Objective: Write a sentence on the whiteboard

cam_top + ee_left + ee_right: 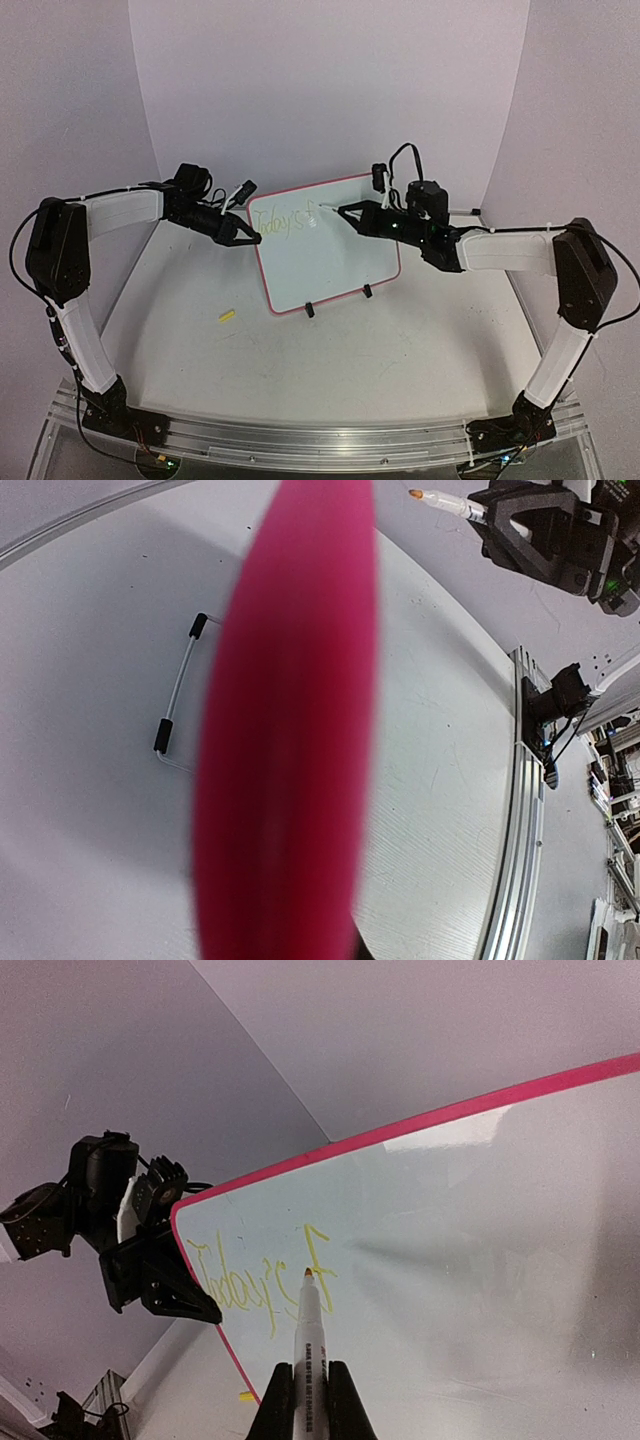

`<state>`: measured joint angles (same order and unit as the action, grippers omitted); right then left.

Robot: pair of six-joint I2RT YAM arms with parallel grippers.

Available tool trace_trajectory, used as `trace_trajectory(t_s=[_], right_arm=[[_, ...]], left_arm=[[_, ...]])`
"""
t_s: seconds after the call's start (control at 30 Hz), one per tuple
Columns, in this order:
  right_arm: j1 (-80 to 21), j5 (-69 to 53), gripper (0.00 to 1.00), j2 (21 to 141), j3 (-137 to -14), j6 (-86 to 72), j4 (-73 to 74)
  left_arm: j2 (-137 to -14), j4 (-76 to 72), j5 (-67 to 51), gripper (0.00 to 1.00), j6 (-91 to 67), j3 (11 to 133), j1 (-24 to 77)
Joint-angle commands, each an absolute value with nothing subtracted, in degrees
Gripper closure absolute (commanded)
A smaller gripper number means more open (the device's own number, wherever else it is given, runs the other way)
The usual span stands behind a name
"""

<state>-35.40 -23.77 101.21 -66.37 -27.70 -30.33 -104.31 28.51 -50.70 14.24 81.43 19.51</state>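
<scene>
Right wrist, right pincer (310, 1385) gripping marker (308, 1330), tip just off whiteboard (480, 1260)

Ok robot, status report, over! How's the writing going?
Left jaws shut on the whiteboard edge. Right jaws shut on the marker, tip at the sentence, only begun. Nothing blocking; small yellow piece lies apart from board.

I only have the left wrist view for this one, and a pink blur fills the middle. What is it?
Observer: It's the red frame of the whiteboard. The left gripper is clamped on its left edge.
Operator: Anything written on it yet?
Observer: Yes, yellow writing reading roughly "Today's F".
Operator: Is the marker on the board?
Observer: The marker, held in the right gripper, appears to have its tip just off the board, near that F.
</scene>
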Motion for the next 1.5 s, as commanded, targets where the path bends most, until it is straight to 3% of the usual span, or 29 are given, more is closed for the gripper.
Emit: trace_trajectory(t_s=[0.0,0.67,1.47], right_arm=[[-35.31,-24.96,1.00,102.10,-68.45,-26.43,-29.84],[-35.25,-24.16,1.00,106.51,-72.85,-26.05,-28.28],[-35.25,-21.25,1.00,104.21,-68.31,-25.71,-26.87]], left_arm=[[-103.97,30.95,-48.45,1.00,16.22,82.44,20.94],[-104.07,31.03,-48.48,1.00,16.33,82.53,20.96],[-104.06,31.03,-48.62,1.00,16.28,82.61,20.92]])
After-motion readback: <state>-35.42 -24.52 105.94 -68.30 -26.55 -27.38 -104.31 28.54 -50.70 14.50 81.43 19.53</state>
